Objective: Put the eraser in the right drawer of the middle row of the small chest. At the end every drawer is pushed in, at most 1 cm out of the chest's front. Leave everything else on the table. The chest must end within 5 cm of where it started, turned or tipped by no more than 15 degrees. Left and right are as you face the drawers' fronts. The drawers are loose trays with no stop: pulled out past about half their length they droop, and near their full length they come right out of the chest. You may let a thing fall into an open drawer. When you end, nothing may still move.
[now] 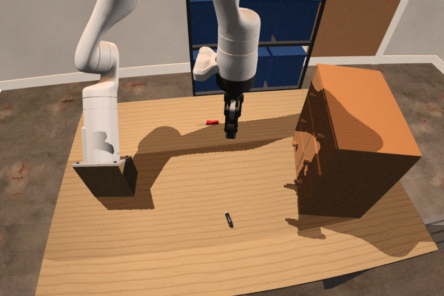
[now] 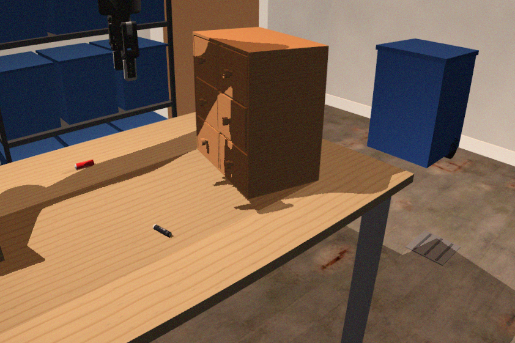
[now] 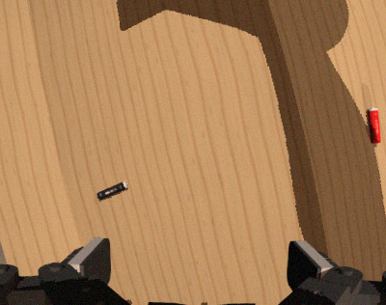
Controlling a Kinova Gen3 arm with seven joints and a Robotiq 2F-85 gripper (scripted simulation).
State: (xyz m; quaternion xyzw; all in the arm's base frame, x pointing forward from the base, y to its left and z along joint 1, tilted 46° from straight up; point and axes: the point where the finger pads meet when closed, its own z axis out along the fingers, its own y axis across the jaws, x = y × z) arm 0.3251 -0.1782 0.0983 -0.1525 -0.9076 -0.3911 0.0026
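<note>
The small wooden chest (image 1: 344, 138) stands at the table's right end, and all its drawers look pushed in. The right drawer of the middle row (image 2: 230, 120) is shut. A small red piece with a pale end (image 1: 211, 122) lies on the far side of the table; it also shows in the wrist view (image 3: 372, 125). A small dark stick-shaped piece (image 1: 228, 219) lies near the front edge, and the wrist view shows it too (image 3: 112, 190). I cannot tell which of them is the eraser. My gripper (image 1: 230, 134) hangs high above the table, open and empty, left of the chest (image 2: 257, 106).
The arm's base (image 1: 102, 163) stands at the table's left. A blue shelf rack (image 1: 258, 23) is behind the table. A blue bin (image 2: 419, 99) stands on the floor beyond the chest.
</note>
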